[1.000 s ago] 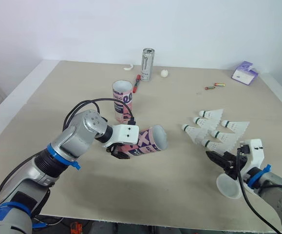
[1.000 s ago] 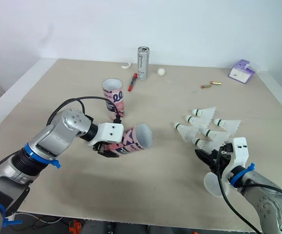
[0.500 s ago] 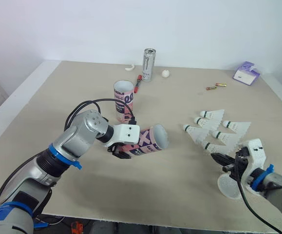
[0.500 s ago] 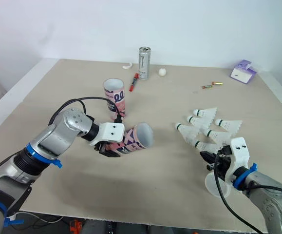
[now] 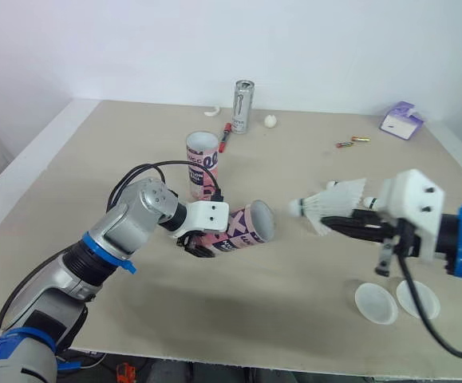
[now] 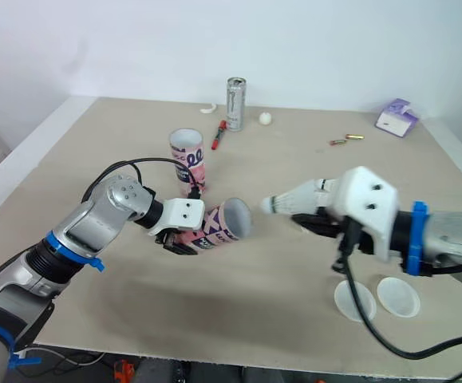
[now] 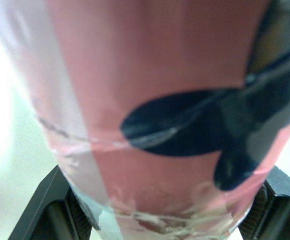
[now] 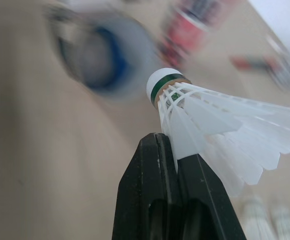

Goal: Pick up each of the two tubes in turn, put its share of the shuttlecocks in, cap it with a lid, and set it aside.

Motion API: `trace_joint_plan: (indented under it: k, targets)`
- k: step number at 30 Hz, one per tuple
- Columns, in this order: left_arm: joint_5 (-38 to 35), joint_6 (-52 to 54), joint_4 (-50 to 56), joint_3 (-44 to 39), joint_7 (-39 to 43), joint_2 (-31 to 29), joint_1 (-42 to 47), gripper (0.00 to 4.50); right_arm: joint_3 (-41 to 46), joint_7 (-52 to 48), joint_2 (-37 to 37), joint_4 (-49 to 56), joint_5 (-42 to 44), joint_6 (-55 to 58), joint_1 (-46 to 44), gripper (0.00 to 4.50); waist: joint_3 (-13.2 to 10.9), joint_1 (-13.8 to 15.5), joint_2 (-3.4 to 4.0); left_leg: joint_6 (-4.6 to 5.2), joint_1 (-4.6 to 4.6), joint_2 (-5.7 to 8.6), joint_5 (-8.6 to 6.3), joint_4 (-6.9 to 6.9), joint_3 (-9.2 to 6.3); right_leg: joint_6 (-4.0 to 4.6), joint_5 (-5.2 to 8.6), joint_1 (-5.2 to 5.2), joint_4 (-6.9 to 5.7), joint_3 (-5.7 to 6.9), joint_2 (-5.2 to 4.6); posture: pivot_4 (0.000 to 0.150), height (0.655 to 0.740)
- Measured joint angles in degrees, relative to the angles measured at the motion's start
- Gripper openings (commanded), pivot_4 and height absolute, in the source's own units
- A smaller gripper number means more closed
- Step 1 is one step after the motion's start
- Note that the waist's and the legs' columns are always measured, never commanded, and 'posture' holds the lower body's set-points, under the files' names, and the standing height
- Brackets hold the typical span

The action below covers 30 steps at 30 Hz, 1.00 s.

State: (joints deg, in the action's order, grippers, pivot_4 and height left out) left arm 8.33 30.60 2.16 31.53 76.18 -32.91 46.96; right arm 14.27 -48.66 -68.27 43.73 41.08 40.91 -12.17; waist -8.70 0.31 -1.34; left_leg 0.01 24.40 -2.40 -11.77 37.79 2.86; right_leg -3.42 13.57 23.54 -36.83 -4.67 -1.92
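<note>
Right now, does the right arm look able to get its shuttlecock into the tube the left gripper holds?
Probably yes. The right gripper holds the shuttlecock cork-first toward the open mouth of the tube, nothing between them; the left gripper grips the tube further back, clear of the mouth.

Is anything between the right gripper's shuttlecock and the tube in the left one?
Nothing visible: the shuttlecock in the right gripper points cork-first at the tube in the left gripper, across an open gap.
</note>
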Motion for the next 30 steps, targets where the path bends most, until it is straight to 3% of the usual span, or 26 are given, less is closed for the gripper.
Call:
trace_joint_plan:
  k: [2,8,10,12,13,15,16,21,25,30]
  targets:
    - [-0.1,-0.2,0.2,-0.1,0.0,0.3,0.2,3.00,-6.2,-0.5,0.0,-0.9,-2.8,-1.0,-5.3,0.10,0.0,0.0,0.01,0.22,0.30,0.27,-0.03,0.00,0.07,-0.07,0.05,0.02,0.02,0.01,-0.27,0.150,0.7400]
    - [-0.1,-0.1,0.7,-0.1,0.0,0.6,0.2,3.00,-13.4,-2.0,1.2,-3.6,-7.9,-3.0,-9.5,0.10,0.0,0.1,0.01,0.41,0.72,0.64,-0.09,0.03,0.05,-0.07,0.05,0.23,0.00,0.04,-0.48,0.150,0.7400]
    - [-0.1,-0.1,0.7,-0.2,-0.1,0.6,0.2,3.00,-15.2,-2.5,2.3,-4.2,-9.0,-3.2,-11.0,0.67,0.0,0.1,0.01,0.41,0.73,0.68,-0.09,0.05,0.05,-0.08,0.05,0.22,-0.01,0.04,-0.45,0.150,0.7400]
    - [-0.1,0.6,0.7,-0.2,-0.5,0.6,0.1,3.00,-16.2,-2.8,3.5,-4.5,-9.2,-3.1,-12.6,0.94,0.0,0.1,0.01,0.41,0.73,0.71,-0.09,0.05,0.04,-0.09,0.05,0.21,-0.03,0.07,-0.45,0.150,0.7400]
    - [-0.1,0.7,0.7,-0.2,-0.6,0.7,0.1,3.00,-16.2,-2.9,4.0,-4.5,-9.1,-3.0,-13.2,1.53,0.0,0.1,0.01,0.43,0.71,0.68,-0.07,0.12,0.02,-0.37,0.18,0.18,-0.05,0.15,-0.41,0.150,0.7400]
    - [-0.1,0.9,0.8,-0.2,-0.9,0.7,0.1,3.00,-16.1,-2.8,4.8,-4.5,-8.4,-2.4,-13.5,2.29,0.0,0.1,0.00,0.45,0.69,0.66,-0.05,0.16,-0.01,-0.36,0.18,0.14,-0.07,0.21,-0.40,0.150,0.7400]
    - [-0.1,1.1,0.8,-0.2,-1.1,0.7,0.1,3.00,-14.1,-2.0,7.2,-4.6,-5.4,-0.6,-13.5,2.99,0.0,0.1,-0.01,0.46,0.68,0.63,-0.05,0.20,-0.02,-0.33,0.13,0.12,-0.08,0.25,-0.40,0.150,0.7400]
    - [-0.1,1.1,0.8,-0.2,-1.5,0.8,-0.1,3.00,-5.4,1.7,11.0,-5.3,1.8,3.8,-12.2,4.46,0.0,0.1,-0.06,0.51,0.65,0.61,-0.02,0.25,-0.07,-0.36,0.12,0.04,-0.13,0.27,-0.46,0.150,0.7400]
    - [-0.2,1.0,0.7,-0.1,-1.8,1.0,-0.4,3.00,6.8,11.8,19.9,-12.6,2.9,8.5,2.3,4.46,0.1,0.1,-0.43,0.52,0.66,0.67,-0.01,0.30,-0.34,-0.16,0.06,-0.19,-0.14,0.37,-0.50,0.150,0.7400]
    - [-0.2,1.0,0.6,-0.2,-1.7,0.7,-0.2,3.00,5.2,19.8,25.9,-15.8,-4.1,8.3,10.8,4.46,0.1,0.0,0.04,0.53,0.63,0.75,0.00,0.30,-0.34,-0.39,0.12,-0.10,-0.16,0.29,-0.43,0.150,0.7400]
